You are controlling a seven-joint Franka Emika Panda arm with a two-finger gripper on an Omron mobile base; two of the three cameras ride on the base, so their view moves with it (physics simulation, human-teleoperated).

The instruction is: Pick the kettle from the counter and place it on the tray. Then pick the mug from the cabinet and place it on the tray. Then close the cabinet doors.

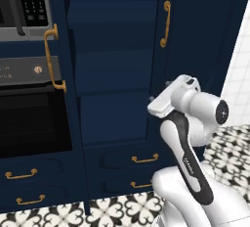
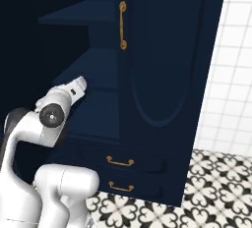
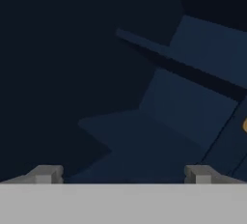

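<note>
1. Navy kitchen wall ahead: the cabinet [image 1: 114,59] stands open, with a black oven [image 1: 29,118] just left of it and white wall tile [image 2: 231,74] to its right.
2. Patterned black-and-white floor [image 2: 216,183] runs along the cabinet's foot; the same floor lies to the right of the cabinet in the right base view.
3. Left door [image 1: 66,64] is swung out edge-on, its brass handle [image 1: 51,57] overlapping the oven front.
4. Right door [image 2: 167,74] is closed; its brass handle [image 2: 122,25] sits near its inner edge, beside the shelves.
5. Shelves [image 2: 81,77] inside the cabinet: front edges step up one above another, and the visible ones look bare.
6. Two drawers [image 2: 120,162] with brass pulls sit under the shelf bay.
7. Arm [image 1: 190,123] is bent in front of the cabinet, with the wrist pointing into the opening between the two doors, about level with the lower shelves.
8. Gripper [image 3: 123,175]: fingertips [image 3: 46,174] stand wide apart and hold nothing; a shelf edge lies ahead between them.
9. Mug, kettle, tray: I can't spot any of them from these angles.
</note>
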